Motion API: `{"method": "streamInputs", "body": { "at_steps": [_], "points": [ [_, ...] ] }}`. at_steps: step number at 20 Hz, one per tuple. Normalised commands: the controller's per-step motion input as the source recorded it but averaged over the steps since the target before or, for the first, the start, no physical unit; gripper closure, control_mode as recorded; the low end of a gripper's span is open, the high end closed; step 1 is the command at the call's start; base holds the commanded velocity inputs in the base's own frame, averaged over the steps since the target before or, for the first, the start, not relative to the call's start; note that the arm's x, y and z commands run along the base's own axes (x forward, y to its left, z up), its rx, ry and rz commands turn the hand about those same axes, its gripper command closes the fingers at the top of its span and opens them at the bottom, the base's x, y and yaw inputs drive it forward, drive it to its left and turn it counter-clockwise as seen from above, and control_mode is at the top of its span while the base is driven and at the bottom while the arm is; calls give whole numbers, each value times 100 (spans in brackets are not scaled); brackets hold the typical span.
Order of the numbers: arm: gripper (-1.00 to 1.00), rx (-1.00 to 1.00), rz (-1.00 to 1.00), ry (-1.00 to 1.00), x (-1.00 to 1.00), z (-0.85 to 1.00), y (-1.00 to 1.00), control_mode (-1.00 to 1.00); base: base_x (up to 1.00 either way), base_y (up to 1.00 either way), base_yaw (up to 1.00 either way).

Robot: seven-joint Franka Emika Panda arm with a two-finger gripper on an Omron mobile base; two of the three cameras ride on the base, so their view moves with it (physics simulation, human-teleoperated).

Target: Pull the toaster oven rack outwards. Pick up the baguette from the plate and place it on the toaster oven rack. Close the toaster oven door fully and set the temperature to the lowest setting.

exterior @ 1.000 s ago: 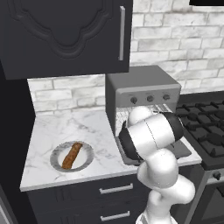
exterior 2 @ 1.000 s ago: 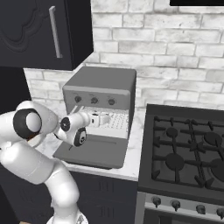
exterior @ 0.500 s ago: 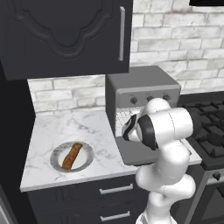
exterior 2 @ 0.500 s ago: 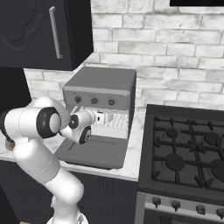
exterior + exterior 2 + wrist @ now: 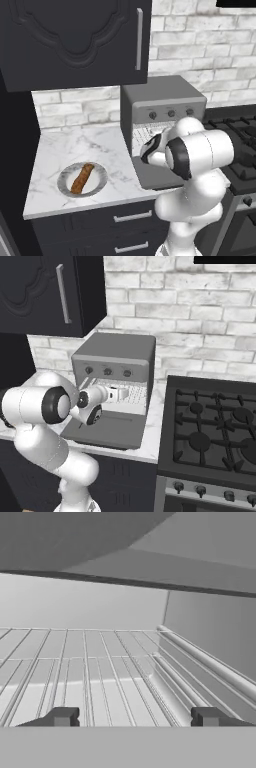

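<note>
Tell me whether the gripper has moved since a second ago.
Yes. In the right base view the gripper has shifted slightly at the mouth of the toaster oven, over the toaster oven rack.

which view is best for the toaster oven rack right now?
Hand view: the toaster oven rack spreads wide, its wires distinct. The right base view shows a strip of it inside the toaster oven, past the gripper. The left base view shows a sliver above the arm.

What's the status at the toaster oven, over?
Hand open at the oven mouth, fingertips over the toaster oven rack, nothing gripped. Toaster oven door down flat. Baguette on the plate. Nothing in the way.
</note>
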Motion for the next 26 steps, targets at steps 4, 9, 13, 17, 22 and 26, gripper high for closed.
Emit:
{"method": "streamInputs", "body": {
  "at_steps": [4,9,13,17,22,26],
  "points": [
    [-100,1,20,63,-100,-100,14,-100,0,0,0],
    [-100,1,23,62,-100,-100,20,-100,0,0,0],
    [-100,1,25,64,-100,-100,18,-100,0,0,0],
    [-100,0,24,61,-100,-96,18,-100,0,0,0],
    [-100,0,24,56,-100,-99,17,-100,0,0,0],
    [-100,0,21,49,-100,-93,18,-100,0,0,0]
  ]
}}
